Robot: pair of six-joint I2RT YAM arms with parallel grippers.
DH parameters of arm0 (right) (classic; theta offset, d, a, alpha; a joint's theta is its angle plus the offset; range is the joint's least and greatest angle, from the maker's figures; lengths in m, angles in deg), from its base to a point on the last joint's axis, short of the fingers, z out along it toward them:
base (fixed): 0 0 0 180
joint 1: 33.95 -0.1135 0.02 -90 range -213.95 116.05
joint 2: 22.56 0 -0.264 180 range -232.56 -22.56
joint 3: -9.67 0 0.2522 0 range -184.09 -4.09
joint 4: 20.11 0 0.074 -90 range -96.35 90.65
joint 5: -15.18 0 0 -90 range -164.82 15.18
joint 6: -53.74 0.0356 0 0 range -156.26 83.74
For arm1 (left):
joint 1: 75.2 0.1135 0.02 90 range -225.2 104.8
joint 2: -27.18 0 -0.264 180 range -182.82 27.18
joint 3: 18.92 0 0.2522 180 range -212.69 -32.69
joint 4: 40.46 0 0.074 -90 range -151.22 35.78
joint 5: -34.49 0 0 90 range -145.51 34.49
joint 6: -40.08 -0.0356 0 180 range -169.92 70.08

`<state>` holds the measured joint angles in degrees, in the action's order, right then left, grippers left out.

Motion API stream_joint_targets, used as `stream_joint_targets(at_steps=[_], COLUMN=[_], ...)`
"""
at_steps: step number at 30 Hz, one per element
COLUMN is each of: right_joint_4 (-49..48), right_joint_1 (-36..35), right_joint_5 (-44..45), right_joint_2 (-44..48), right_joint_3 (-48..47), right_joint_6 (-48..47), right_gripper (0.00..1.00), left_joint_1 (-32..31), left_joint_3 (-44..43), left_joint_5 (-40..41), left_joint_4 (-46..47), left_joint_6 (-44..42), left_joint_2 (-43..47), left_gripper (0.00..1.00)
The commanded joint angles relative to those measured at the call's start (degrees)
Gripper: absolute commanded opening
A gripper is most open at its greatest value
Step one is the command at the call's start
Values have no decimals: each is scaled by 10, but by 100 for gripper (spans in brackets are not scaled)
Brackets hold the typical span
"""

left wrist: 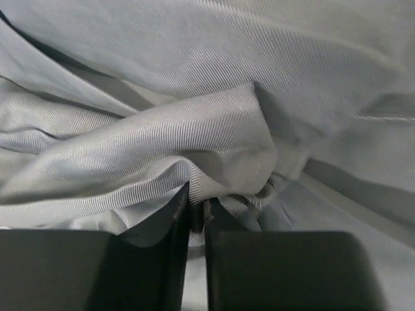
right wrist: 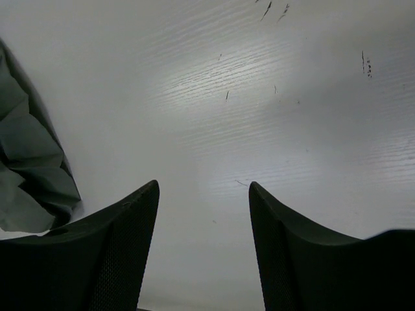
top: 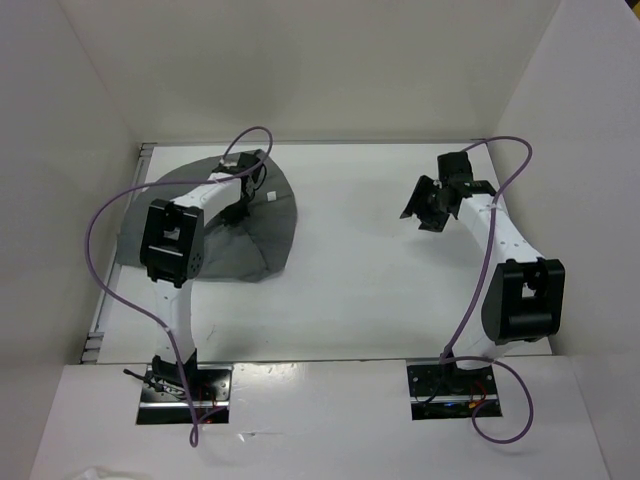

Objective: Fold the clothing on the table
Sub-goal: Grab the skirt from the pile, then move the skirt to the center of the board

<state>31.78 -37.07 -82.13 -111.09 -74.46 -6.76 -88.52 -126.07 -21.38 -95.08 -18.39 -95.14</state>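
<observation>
The grey clothing [top: 262, 225] lies spread at the far left of the white table [top: 370, 280], with a small white tag [top: 269, 196] near its far right edge. My left gripper [top: 240, 205] is down on the garment's middle. In the left wrist view its jaws stand nearly together, shut on a pinched ridge of the clothing [left wrist: 214, 139], which bunches up just past the left gripper [left wrist: 197, 206]. My right gripper [top: 420, 205] hovers open over bare table at the far right; its wide-spread fingers [right wrist: 126, 220] hold nothing, and the clothing [right wrist: 29, 168] shows at the left edge there.
White walls [top: 60, 150] close in the table on the left, back and right. A purple cable [top: 110, 270] loops off each arm. A metal rail [top: 97, 320] runs along the table's left edge.
</observation>
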Motion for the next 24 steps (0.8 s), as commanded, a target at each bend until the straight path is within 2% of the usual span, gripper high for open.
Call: stream_joint_targets(at_steps=[1, 2, 3, 6, 7, 10, 11, 12, 13, 14, 16, 17, 20, 24], right_joint_4=[-24, -24, -24, -24, -24, -24, -24, -24, -24, -24, -24, -24, -24, -13], right_joint_1=[4, 11, 21, 36, 42, 58, 64, 65, 71, 71, 76, 76, 68, 34], right_joint_5=[-10, -10, -10, -5, -5, 5, 5, 5, 5, 5, 5, 0, -11, -31], right_joint_2=[12, 19, 24, 24, 24, 24, 24, 24, 24, 24, 24, 24, 24, 9], right_joint_3=[-7, -13, -14, -14, -14, -14, -14, -19, -19, -19, -25, -30, -30, -43], right_joint_6=[-15, -20, -20, -20, -25, -25, -25, -25, -25, -25, -20, -20, -20, -28], right_gripper=[63, 63, 63, 63, 63, 63, 63, 63, 63, 63, 63, 63, 63, 63], left_joint_1=[-8, -21, -30, -81, -101, -113, -113, -113, -113, -113, -99, -90, -56, -35], left_joint_3=[-9, -23, -23, -65, -110, -160, -166, -166, -159, -159, -130, -120, -83, -47], left_joint_5=[-30, -89, -166, -276, -310, -448, -475, -531, -572, -572, -567, -567, -501, -352], left_joint_4=[21, 26, 34, 48, 36, 23, 30, 35, 42, 42, 65, 76, 82, 57], left_joint_6=[-1, -30, -49, -109, -137, -160, -167, -172, -182, -182, -172, -167, -129, -98], left_joint_2=[49, 83, 106, 192, 221, 268, 278, 286, 293, 293, 299, 299, 306, 272], left_gripper=[14, 0, 0, 0, 0, 0, 6, 24, 81, 92, 100, 100, 100, 95])
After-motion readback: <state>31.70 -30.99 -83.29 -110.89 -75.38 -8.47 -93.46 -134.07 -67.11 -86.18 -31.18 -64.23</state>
